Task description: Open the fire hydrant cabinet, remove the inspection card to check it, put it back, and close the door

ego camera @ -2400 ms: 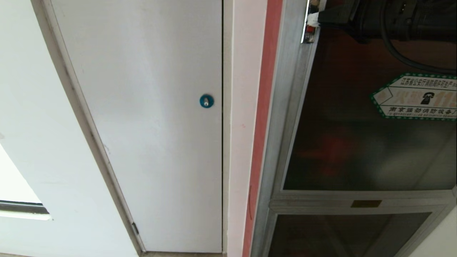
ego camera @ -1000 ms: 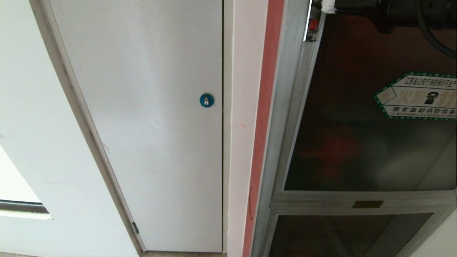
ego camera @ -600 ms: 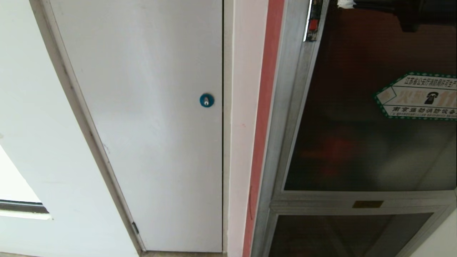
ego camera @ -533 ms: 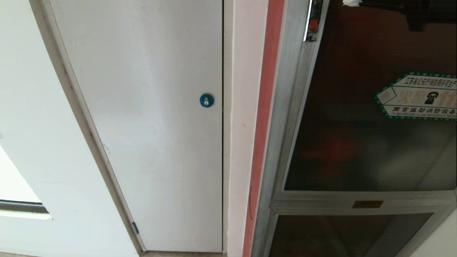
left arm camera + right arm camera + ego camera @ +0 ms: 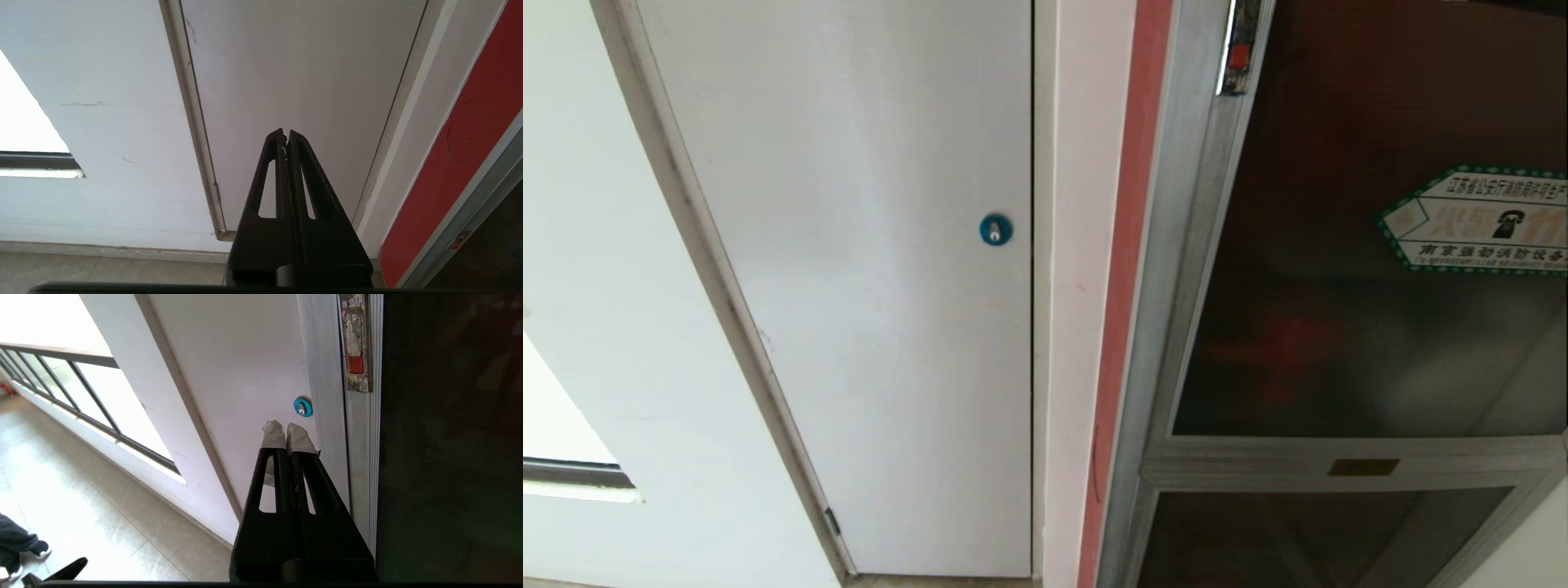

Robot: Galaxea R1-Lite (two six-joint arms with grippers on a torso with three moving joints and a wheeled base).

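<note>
The fire hydrant cabinet fills the right of the head view with its silver frame. Its door is dark glass with a green-bordered sticker and lies flat in the frame. A small red latch sits on the door's edge near the top, and the right wrist view also shows this latch. My right gripper is shut and empty, its taped tips off the cabinet, below the latch and beside the frame. My left gripper is shut, parked low facing the white door. The inspection card is out of view.
A plain white door with a blue round lock stands left of the cabinet, past a red strip. A shorter dark glass panel lies below the door. A railing and a person's foot show further to my left.
My right gripper, which was at the latch at the top of the head view, has drawn back up out of that view. The door's latch edge shifted slightly right.
</note>
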